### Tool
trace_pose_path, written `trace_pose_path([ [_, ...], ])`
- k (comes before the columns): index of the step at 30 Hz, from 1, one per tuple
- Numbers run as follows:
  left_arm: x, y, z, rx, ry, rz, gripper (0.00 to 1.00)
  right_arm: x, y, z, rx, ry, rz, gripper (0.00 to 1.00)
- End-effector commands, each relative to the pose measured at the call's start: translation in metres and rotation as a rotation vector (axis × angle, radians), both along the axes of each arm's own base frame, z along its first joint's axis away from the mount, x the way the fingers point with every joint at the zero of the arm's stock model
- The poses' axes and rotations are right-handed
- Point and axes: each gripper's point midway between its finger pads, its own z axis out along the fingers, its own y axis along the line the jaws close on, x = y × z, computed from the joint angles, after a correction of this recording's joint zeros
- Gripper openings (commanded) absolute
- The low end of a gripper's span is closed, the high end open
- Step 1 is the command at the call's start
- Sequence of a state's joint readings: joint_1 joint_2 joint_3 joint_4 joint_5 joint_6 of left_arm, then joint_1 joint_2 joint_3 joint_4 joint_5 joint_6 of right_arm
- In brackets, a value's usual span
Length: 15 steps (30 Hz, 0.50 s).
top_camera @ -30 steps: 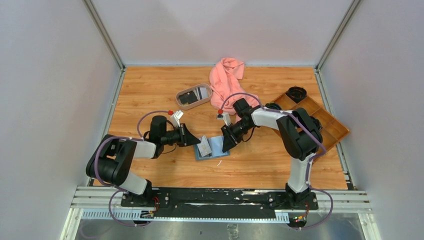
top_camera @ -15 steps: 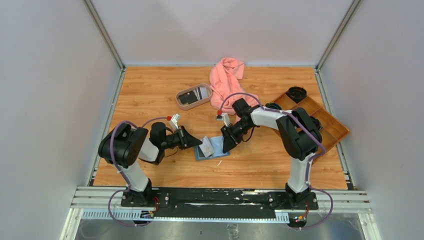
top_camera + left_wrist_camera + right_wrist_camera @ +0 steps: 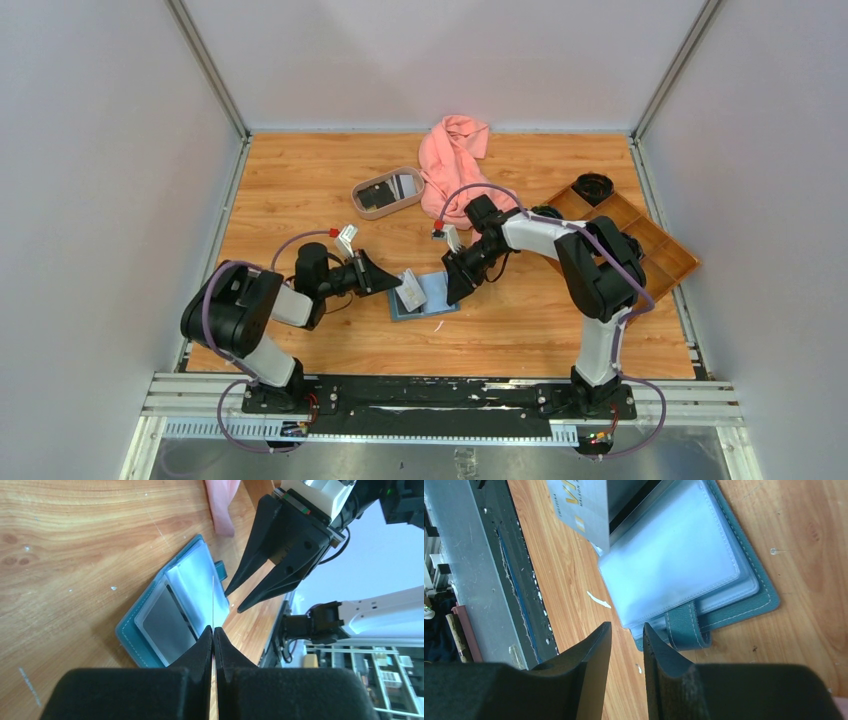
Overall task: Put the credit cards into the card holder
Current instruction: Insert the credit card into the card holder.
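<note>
The teal card holder (image 3: 428, 297) lies open on the table between both arms, its pale blue pockets (image 3: 674, 560) facing up. My left gripper (image 3: 397, 284) is shut on a pale grey credit card (image 3: 410, 290), held over the holder's left half. In the left wrist view that card (image 3: 213, 600) shows edge-on as a thin line. My right gripper (image 3: 456, 288) stands open just right of the holder, near the tab clasp (image 3: 684, 628), with nothing between its fingers. More credit cards (image 3: 380, 197) lie in the oval tray.
The oval beige tray (image 3: 354, 196) sits behind the holder. A pink cloth (image 3: 455, 158) lies at the back centre. A brown wooden compartment tray (image 3: 640, 240) stands at the right edge. White scraps (image 3: 599, 600) lie on the wood near the holder.
The left arm's rear links swung right, then partly back, while its gripper and card stayed at the holder. The right gripper barely moved.
</note>
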State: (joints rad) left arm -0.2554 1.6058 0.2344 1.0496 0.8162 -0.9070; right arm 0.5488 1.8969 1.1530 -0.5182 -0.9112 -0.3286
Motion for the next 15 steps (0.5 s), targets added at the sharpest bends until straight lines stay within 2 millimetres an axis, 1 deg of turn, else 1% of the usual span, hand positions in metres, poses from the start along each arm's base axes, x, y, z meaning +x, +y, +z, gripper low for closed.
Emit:
trace_pose_path([
  [1,-0.0013,0.0082,-0.013,0.09,0.005,0.006,0.0,-0.0029,-0.0005,-0.005,-0.035,0.005,0.018,0.34],
  [7,-0.0001,0.0073,-0.0181,0.095,0.026,-0.003,0.0,-0.0034,-0.0003,-0.0054,-0.036,0.009,0.019,0.34],
  [15,0.0019,0.0042,-0.0124,0.059,0.018,-0.006,0.0,-0.0044,-0.0009,-0.0081,-0.043,0.017,0.019,0.34],
])
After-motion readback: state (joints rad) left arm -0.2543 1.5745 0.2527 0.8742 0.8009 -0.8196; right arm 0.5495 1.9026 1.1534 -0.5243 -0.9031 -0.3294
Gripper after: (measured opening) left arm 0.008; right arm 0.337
